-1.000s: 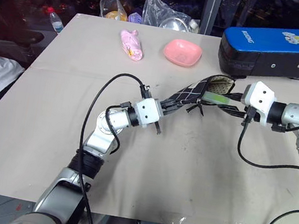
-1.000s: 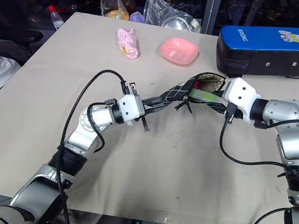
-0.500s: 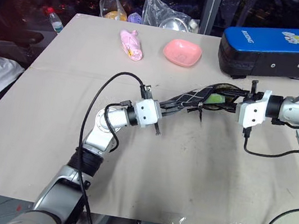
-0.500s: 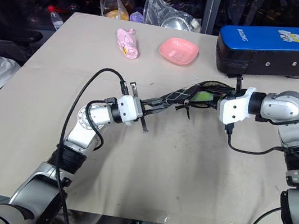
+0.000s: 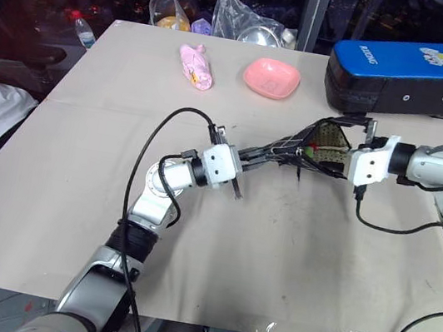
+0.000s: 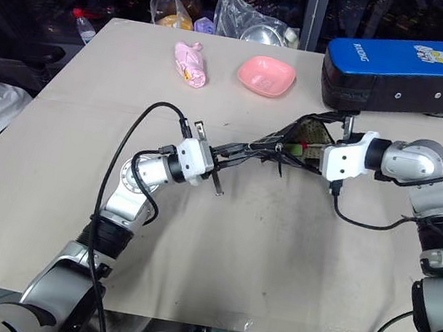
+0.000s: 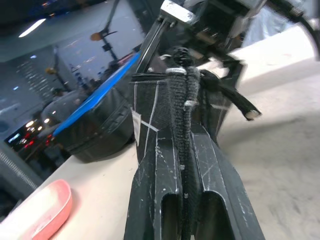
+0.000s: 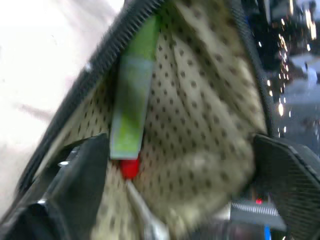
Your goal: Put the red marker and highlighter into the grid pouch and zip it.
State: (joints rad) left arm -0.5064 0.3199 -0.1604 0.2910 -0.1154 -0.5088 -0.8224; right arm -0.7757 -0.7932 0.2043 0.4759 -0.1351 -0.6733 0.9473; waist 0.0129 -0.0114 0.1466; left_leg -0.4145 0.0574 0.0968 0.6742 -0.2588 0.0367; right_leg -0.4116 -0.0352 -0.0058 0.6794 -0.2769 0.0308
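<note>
The grid pouch (image 5: 279, 150) hangs stretched above the table between my two grippers. My left gripper (image 5: 248, 155) is shut on its closed end, and the left wrist view shows the fingers (image 7: 160, 200) pinching the gridded fabric (image 7: 150, 120). My right gripper (image 5: 341, 144) is open at the pouch's mouth, its fingers (image 8: 80, 175) spread wide inside the unzipped opening. Inside, against the dotted beige lining, lies the highlighter (image 8: 132, 100) with its green cap. The red marker's end (image 8: 130, 168) shows just below it.
A big blue and black case (image 5: 413, 74) stands at the back right, close behind my right gripper. A pink bowl (image 5: 272, 78) and a pink toy (image 5: 196, 67) lie at the back middle. Plastic bags (image 5: 228, 15) and a bottle (image 5: 81, 28) sit beyond the table's far edge.
My right gripper let go of the highlighter, which now lies inside the pouch. Its wrist rolled and its fingers spread, pulling the pouch mouth wider. The left gripper stayed put.
</note>
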